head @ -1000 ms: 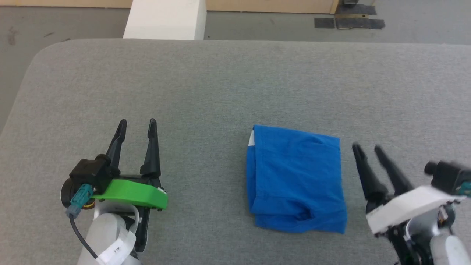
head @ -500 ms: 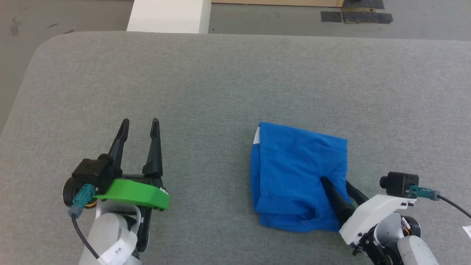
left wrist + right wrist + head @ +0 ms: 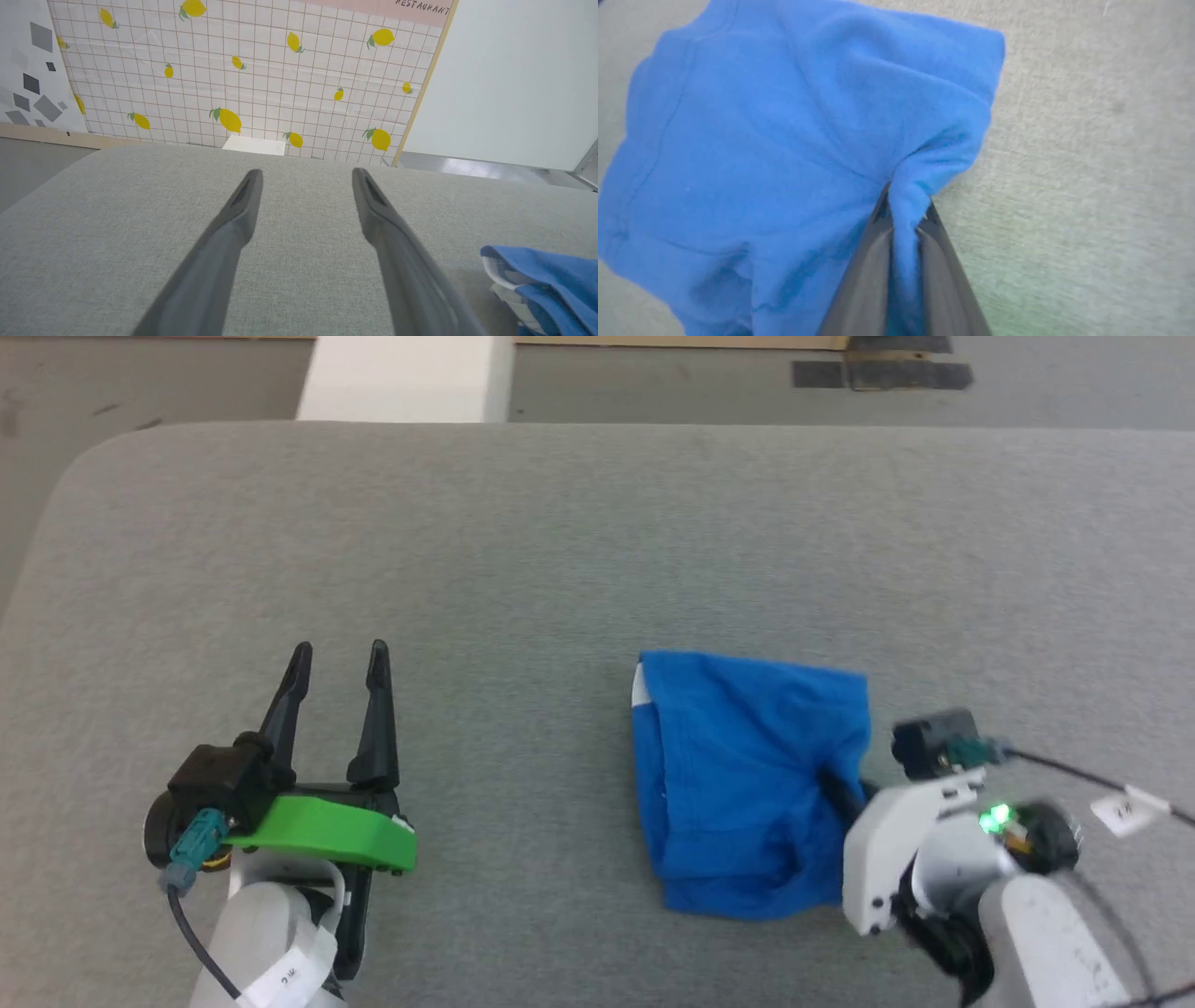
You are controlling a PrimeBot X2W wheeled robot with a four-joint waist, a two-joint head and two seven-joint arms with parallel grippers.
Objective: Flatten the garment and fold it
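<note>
1. At the right of the head view, the right gripper [image 3: 834,791] sits on the right edge of the garment [image 3: 738,775]. Its dark fingers are mostly hidden by the blue cloth, so the jaw gap is unreadable from here. A second ago it hovered beside that edge without touching. Half a second ago its fingers were sliding onto it. The garment lies as a compact, folded rectangle right of centre on the grey padded table [image 3: 560,541], with white trim at its upper-left corner. The left gripper [image 3: 339,658] is well apart to the left, in the same pose as before, fingers moderately spread and empty.
2. Left wrist view: the left gripper [image 3: 307,179] has its fingers parted over bare table with nothing between them. A garment [image 3: 551,275] corner with white lining shows at the lower right, untouched.
3. Right wrist view: the right gripper [image 3: 906,205] has its jaws closed narrow on a pinched ridge of blue fabric at the garment [image 3: 784,116] edge. The cloth puckers toward the tips.
4. Judgement:
   - The grasp has only just been made, but the garment is already mostly folded.
   - The next move is likely to shift the folded garment as a whole across the table.
   - The pinch is thin, so it could slip or disturb the folds.
</note>
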